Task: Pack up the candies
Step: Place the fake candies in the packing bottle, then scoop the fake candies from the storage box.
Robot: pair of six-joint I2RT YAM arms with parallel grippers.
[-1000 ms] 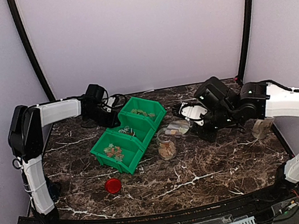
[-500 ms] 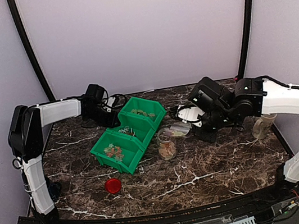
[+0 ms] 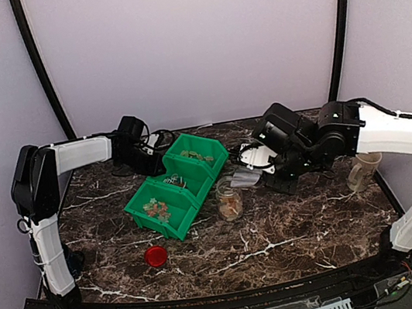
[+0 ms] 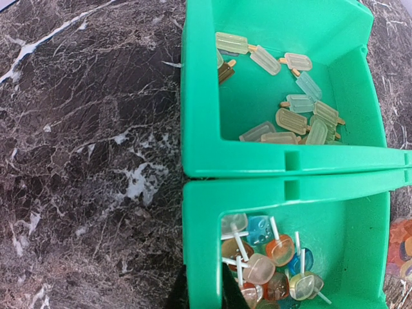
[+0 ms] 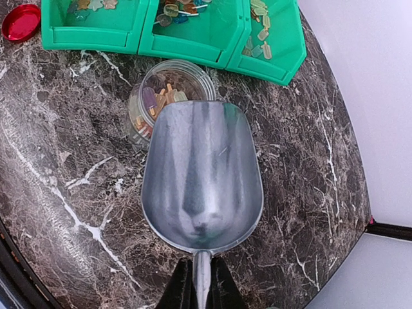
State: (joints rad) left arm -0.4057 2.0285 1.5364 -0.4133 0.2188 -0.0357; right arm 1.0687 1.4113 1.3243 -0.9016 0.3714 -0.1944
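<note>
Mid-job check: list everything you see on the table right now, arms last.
green bins: three, joined, left-centre of table
candies: many, pastel and orange, in all three bins and the jar
jar: one, clear, beside the bins, partly filled
scoop: one, silver, empty, tip at the jar's mouth
lid: one, red, on the table nearer than the bins
second jar: one, clear, right edge
table: dark marble
left gripper: closed on a bin wall
right gripper: closed on the scoop handle

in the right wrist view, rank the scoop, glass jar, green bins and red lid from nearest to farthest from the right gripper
1. scoop, held in the right gripper
2. glass jar, at the scoop's tip
3. green bins, beyond the jar
4. red lid, far upper left, beside the bins
</note>
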